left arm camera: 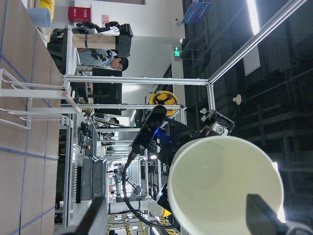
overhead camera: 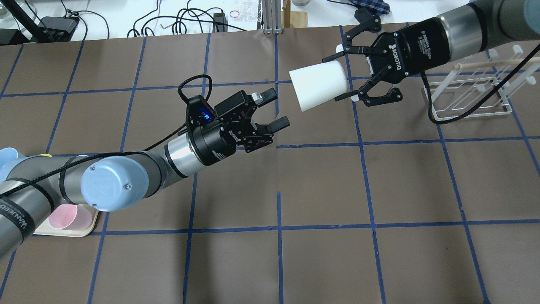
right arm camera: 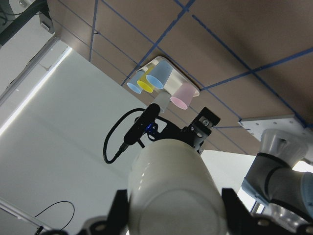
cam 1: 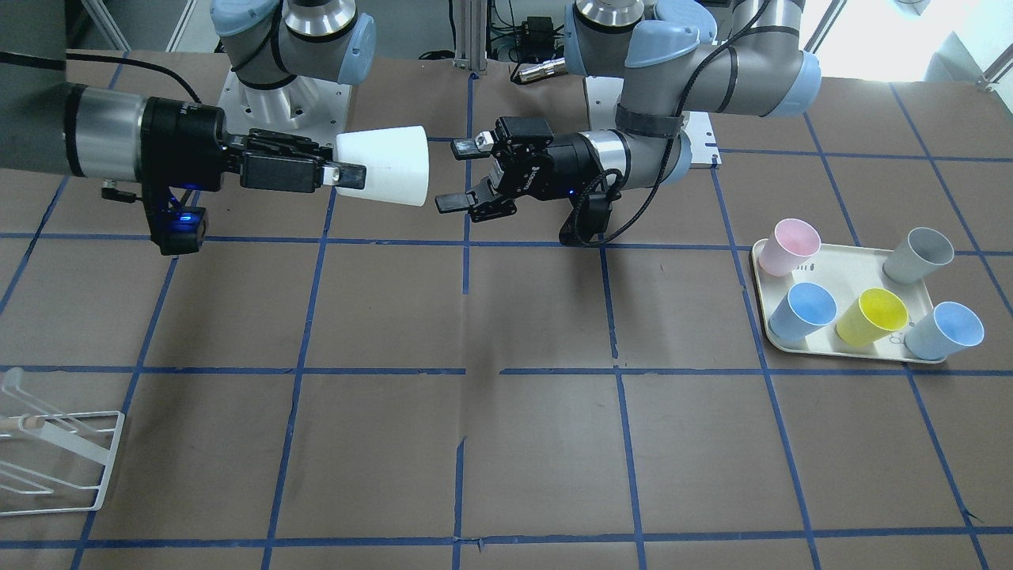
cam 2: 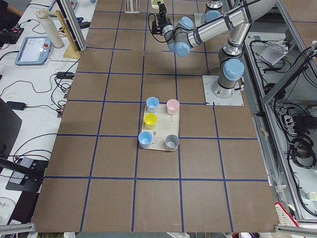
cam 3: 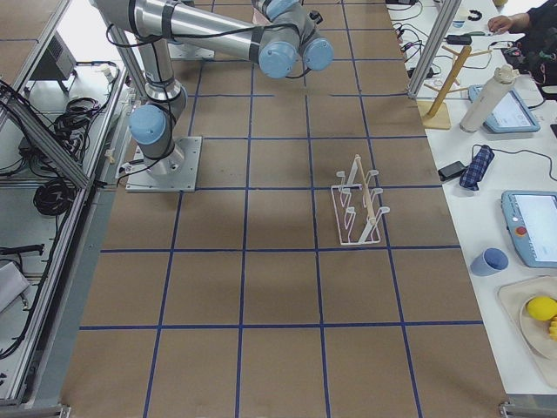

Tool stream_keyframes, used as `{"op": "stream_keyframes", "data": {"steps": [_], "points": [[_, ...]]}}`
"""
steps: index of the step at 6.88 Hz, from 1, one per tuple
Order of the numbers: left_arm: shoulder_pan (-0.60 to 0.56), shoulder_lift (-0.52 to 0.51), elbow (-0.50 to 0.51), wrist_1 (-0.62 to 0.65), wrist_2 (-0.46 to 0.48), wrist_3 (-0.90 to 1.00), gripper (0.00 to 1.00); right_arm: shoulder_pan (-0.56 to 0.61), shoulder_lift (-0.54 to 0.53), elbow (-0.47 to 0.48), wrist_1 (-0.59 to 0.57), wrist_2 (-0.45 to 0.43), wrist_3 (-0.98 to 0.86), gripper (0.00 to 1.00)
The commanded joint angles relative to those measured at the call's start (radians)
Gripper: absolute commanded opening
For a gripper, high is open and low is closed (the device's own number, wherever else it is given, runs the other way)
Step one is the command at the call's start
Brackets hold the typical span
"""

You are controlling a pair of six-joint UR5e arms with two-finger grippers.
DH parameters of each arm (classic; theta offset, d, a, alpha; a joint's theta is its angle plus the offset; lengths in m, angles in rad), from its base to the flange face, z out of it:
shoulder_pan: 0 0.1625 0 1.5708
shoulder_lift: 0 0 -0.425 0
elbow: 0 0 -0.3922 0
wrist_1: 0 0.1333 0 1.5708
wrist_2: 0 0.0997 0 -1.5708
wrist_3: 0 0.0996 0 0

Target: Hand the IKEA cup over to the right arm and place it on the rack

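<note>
Cups [cam 1: 873, 315] on the left tray [cam 1: 851, 265]: five; right gripper [overhead camera: 341, 74] clamps one IKEA cup [overhead camera: 318, 84]; left gripper [overhead camera: 276, 108] gapes wide, empty.

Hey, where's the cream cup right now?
In the overhead view the IKEA cup is in mid-air, right of centre, gripped sideways by the right claw; the open left claw sits just left of it, apart.

Brown table [cam 1: 506, 443], blue tape grid; white wire rack [cam 1: 75, 441] and cream tray [cam 1: 851, 265] well apart on it.
</note>
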State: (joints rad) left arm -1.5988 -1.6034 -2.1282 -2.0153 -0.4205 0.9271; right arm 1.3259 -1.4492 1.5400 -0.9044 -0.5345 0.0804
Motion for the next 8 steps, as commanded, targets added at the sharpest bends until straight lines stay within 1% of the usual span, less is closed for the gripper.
{"op": "stream_keyframes", "data": {"steps": [1, 2, 3, 4, 5, 6, 7, 8], "points": [[0.089, -0.013, 0.106, 0.044, 0.247, -0.345, 1.0, -0.059, -0.006, -0.058, -0.158, -0.211, 0.007, 0.62], [0.126, -0.027, 0.137, 0.109, 0.316, -0.543, 1.0, -0.06, -0.01, -0.058, -0.289, -0.346, 0.019, 0.61], [0.132, -0.032, 0.145, 0.235, 0.394, -0.727, 1.0, -0.06, -0.013, -0.057, -0.423, -0.534, 0.012, 0.62], [0.134, -0.049, 0.142, 0.379, 0.489, -0.864, 1.0, -0.06, -0.011, -0.054, -0.555, -0.682, -0.016, 0.62], [0.135, -0.065, 0.146, 0.462, 0.55, -0.96, 1.0, -0.06, -0.002, -0.05, -0.621, -0.782, -0.098, 0.6], [0.137, -0.094, 0.152, 0.545, 0.642, -1.015, 1.0, -0.062, 0.016, -0.038, -0.731, -0.886, -0.164, 0.55], [0.137, -0.121, 0.168, 0.607, 0.742, -1.077, 1.0, -0.062, 0.07, -0.038, -0.863, -0.995, -0.248, 0.54], [0.137, -0.133, 0.201, 0.653, 0.898, -1.138, 1.0, -0.063, 0.114, -0.038, -0.951, -1.059, -0.31, 0.53]]}}
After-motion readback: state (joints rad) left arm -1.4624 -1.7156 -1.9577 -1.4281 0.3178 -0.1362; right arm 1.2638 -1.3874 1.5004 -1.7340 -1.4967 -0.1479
